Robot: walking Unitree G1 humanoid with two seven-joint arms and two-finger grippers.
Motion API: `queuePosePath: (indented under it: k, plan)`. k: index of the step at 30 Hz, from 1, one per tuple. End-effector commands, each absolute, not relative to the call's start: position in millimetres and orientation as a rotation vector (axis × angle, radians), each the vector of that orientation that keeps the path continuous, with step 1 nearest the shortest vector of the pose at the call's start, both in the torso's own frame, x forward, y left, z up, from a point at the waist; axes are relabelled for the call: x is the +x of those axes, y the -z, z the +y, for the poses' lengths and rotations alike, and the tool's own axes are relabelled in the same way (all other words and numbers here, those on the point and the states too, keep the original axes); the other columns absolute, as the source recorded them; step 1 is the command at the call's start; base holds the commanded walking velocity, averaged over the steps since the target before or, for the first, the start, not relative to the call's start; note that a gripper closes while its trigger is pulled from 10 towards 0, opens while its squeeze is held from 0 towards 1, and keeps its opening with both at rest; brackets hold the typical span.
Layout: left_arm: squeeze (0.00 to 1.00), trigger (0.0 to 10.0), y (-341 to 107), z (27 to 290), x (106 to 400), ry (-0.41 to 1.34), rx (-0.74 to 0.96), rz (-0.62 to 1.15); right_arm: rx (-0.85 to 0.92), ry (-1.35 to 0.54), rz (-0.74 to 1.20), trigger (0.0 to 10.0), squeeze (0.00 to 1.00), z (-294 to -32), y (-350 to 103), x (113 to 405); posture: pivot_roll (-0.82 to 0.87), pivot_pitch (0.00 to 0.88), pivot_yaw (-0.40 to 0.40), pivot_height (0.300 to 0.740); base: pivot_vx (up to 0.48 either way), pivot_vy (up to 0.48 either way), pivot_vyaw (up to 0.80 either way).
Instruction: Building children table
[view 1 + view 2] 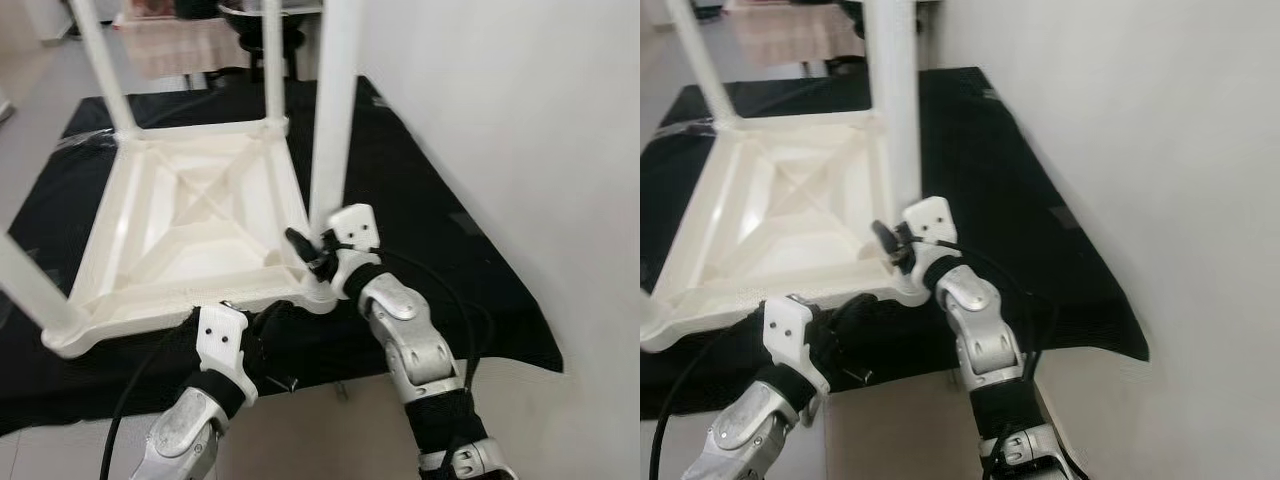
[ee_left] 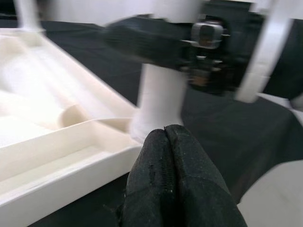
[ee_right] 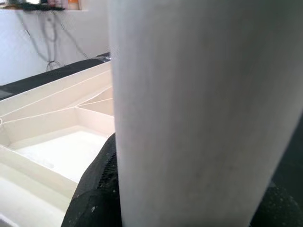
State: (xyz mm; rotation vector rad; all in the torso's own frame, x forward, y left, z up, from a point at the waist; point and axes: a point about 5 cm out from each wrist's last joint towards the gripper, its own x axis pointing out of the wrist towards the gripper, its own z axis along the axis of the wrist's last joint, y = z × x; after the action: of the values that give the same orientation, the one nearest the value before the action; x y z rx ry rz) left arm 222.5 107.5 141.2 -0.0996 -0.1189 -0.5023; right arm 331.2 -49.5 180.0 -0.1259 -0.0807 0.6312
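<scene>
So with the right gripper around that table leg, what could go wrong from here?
The right gripper clasps the near leg low, at its socket; the tall leg could tilt or bind if pushed off-axis. The upturned tabletop sits near the edge of the black table and might slide. The left gripper, shut, isn't bracing it.

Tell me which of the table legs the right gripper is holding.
The right gripper is closed around the leg at the near right corner of the upturned table, closest to the wall. The other legs stand untouched at the far and left corners.
</scene>
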Motion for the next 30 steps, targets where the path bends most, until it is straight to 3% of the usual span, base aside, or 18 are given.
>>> queuePosePath:
  k: [1,2,5,6,13,14,16,19,27,28,29,30]
  plan:
    - [0.0,10.0,-136,108,223,0.504,-0.099,-0.102,-0.185,-0.639,0.032,1.6,0.0,-49,-160,335,0.03,0.112,-0.044,0.74,0.0,0.0,0.0]
    - [0.0,10.0,-136,108,223,0.501,-0.098,-0.104,-0.172,-0.635,0.028,10.0,0.0,-48,-165,338,0.03,0.111,-0.044,0.74,0.0,0.0,0.0]
    - [0.0,10.0,-136,108,223,0.499,-0.097,-0.105,-0.154,-0.649,0.021,10.0,0.0,-47,-170,338,0.03,0.111,-0.044,0.74,0.0,0.0,0.0]
    - [0.0,10.0,-136,108,223,0.498,-0.097,-0.106,-0.142,-0.663,0.012,10.0,1.0,-46,-174,337,0.03,0.11,-0.044,0.74,0.0,0.0,0.0]
    - [0.0,10.0,-136,108,223,0.507,-0.103,-0.102,-0.083,-1.018,-0.117,10.0,1.0,-45,-205,338,0.03,0.113,-0.039,0.74,0.0,0.0,0.0]
    - [0.0,10.0,-136,107,223,0.508,-0.102,-0.102,-0.112,-1.086,-0.132,10.0,0.0,-48,-209,340,0.03,0.113,-0.039,0.74,0.0,0.0,0.0]
    - [0.0,10.0,-136,107,223,0.508,-0.102,-0.102,-0.112,-1.086,-0.132,10.0,0.0,-48,-209,340,0.03,0.113,-0.039,0.74,0.0,0.0,0.0]
    - [0.0,10.0,-136,107,223,0.508,-0.101,-0.101,-0.159,-1.24,-0.127,10.0,0.0,-55,-213,346,0.05,0.114,-0.039,0.74,0.0,0.0,0.0]
    - [0.0,10.0,-136,107,220,0.508,-0.1,-0.101,-0.176,-1.478,0.066,10.0,0.0,-72,-192,350,0.08,0.111,-0.035,0.74,0.0,0.0,0.0]
    - [0.0,10.0,-136,107,219,0.509,-0.1,-0.1,-0.163,-1.471,0.082,4.2,0.0,-74,-190,352,0.08,0.108,-0.034,0.74,0.0,0.0,0.0]
    - [0.0,10.0,-136,107,219,0.509,-0.1,-0.1,-0.163,-1.471,0.082,4.2,0.0,-74,-190,352,0.08,0.108,-0.034,0.74,0.0,0.0,0.0]
    - [0.0,10.0,-135,106,219,0.51,-0.099,-0.099,-0.156,-1.459,0.095,0.0,0.0,-75,-188,355,0.08,0.107,-0.036,0.74,0.0,0.0,0.0]
